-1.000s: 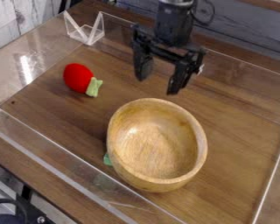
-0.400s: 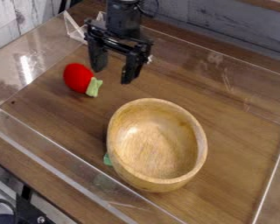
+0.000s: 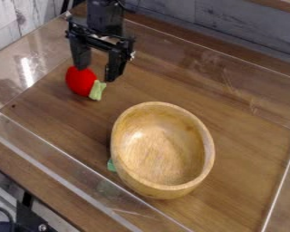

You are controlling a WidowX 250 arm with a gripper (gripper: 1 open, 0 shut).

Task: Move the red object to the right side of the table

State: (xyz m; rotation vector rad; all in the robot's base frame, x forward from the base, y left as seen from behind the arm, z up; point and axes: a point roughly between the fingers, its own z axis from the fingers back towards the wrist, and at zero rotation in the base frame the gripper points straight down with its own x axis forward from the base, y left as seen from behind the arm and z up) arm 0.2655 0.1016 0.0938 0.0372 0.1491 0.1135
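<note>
The red object (image 3: 80, 81), a small matte round toy fruit with a pale green stem piece on its right, lies on the left part of the dark wooden table (image 3: 232, 91). My gripper (image 3: 97, 66) points straight down just above it and slightly to its right, jaws open. One finger stands in front of the fruit's upper left, the other by the stem. Nothing is held between them.
A large round light wooden bowl (image 3: 163, 149) sits in the middle front of the table, with a small green piece (image 3: 112, 165) at its left foot. Clear acrylic walls (image 3: 62, 172) edge the table. A clear folded stand is partly hidden behind the arm.
The gripper has travelled left across the table, from above the bowl's far side to over the red fruit, staying open. The fruit and bowl have not moved.
</note>
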